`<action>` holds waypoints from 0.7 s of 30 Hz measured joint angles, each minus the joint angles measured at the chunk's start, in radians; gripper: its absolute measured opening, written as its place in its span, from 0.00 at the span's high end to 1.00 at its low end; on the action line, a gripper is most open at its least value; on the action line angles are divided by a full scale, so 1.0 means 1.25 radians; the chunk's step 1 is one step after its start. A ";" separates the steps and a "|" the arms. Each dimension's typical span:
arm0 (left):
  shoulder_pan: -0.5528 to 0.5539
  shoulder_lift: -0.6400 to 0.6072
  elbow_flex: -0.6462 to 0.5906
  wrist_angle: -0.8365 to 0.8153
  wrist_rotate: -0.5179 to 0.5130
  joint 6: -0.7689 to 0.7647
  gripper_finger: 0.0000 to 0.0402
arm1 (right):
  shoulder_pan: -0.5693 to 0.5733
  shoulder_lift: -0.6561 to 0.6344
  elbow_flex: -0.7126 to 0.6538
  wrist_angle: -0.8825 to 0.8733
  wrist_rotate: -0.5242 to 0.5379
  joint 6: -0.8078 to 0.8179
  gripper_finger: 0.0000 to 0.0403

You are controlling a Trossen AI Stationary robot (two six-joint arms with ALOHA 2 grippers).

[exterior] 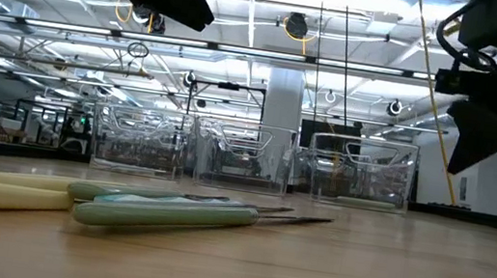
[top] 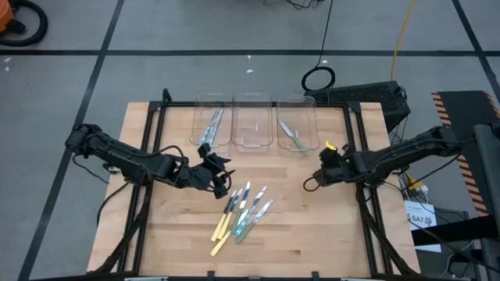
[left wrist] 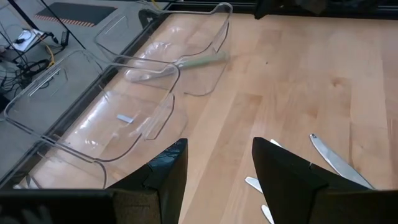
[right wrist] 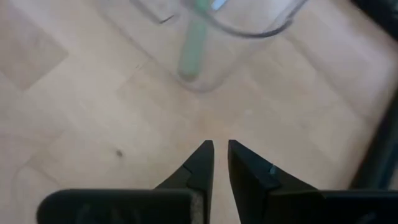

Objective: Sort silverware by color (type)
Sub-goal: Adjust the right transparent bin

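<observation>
Several pieces of silverware [top: 242, 211] with blue, green and pale yellow handles lie flat in a loose pile on the wooden table [top: 328, 234], near the middle; the low view shows them close up [exterior: 170, 211]. My left gripper [top: 221, 170] hovers just left of and beyond the pile, open and empty [left wrist: 217, 146]. In the left clear bin [top: 212, 121] lie blue-handled pieces. A green-handled piece [top: 293, 136] lies in the right bin [top: 297, 125]. On the near side of that bin hangs my right gripper [top: 316, 178], nearly shut, with only a narrow slit and nothing between its fingers [right wrist: 219, 146].
A middle clear bin [top: 251, 121] stands between the other two along the table's far side. Black frame rails [top: 144, 156] run along the table's left and right edges. Bare wood lies right of the pile and toward the near edge.
</observation>
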 joint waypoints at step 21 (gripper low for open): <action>-0.004 0.000 0.000 -0.013 0.000 -0.023 0.53 | -0.053 0.000 -0.008 0.214 0.024 -0.206 1.00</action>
